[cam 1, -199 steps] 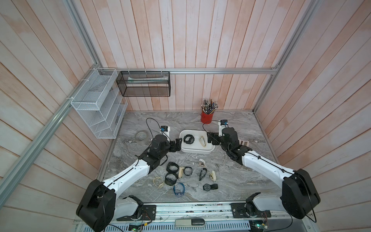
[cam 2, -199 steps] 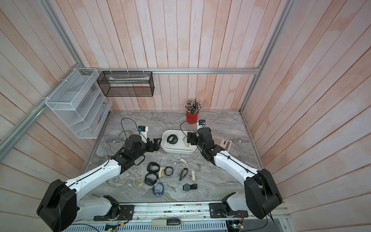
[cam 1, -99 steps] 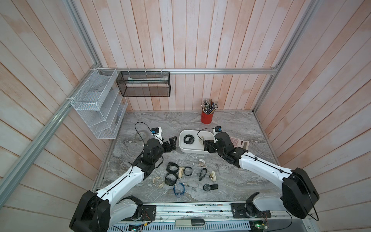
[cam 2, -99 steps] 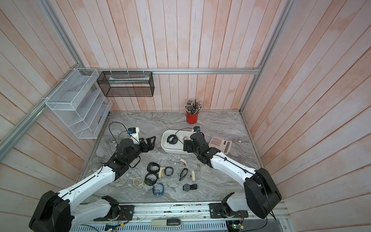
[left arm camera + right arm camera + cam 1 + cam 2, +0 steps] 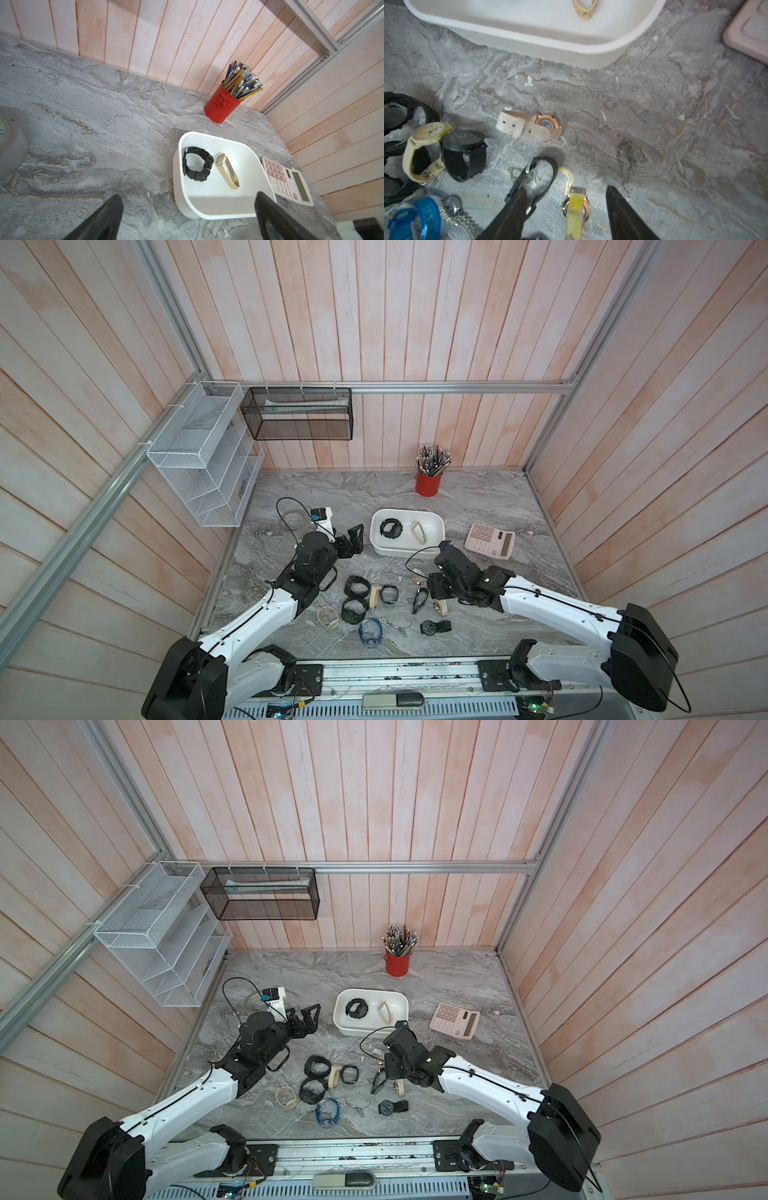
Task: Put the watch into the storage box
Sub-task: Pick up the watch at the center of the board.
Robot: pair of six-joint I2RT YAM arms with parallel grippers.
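Grey marble table [image 5: 498,614] runs from the rail at my base to the plank back wall. Nearest me lie a blue watch [image 5: 370,632] and a round black watch [image 5: 432,627], at the near edge of the watch cluster [image 5: 365,597].

My right jaws hang low over the cluster's right end. They stand partly apart, astride the yellow watch [image 5: 576,207], which lies on the table between them. I cannot see either one touching it. One overlaps a thin black strap [image 5: 542,176]. To their right the table is bare out to the side wall.

Just beyond, a pink watch [image 5: 529,126] lies alone. Past it comes a bare strip, then the near wall of the box [image 5: 529,43]. Inside, a black watch [image 5: 197,164] and a cream watch [image 5: 227,171] lie side by side, apart.

My left jaws stand wide and empty, near the box's left end. A calculator [image 5: 490,540] sits right of the box, clear of it, and a tape roll [image 5: 294,522] lies by my left wrist. Behind the box the table is open up to a red cup [image 5: 428,483] near the back wall.
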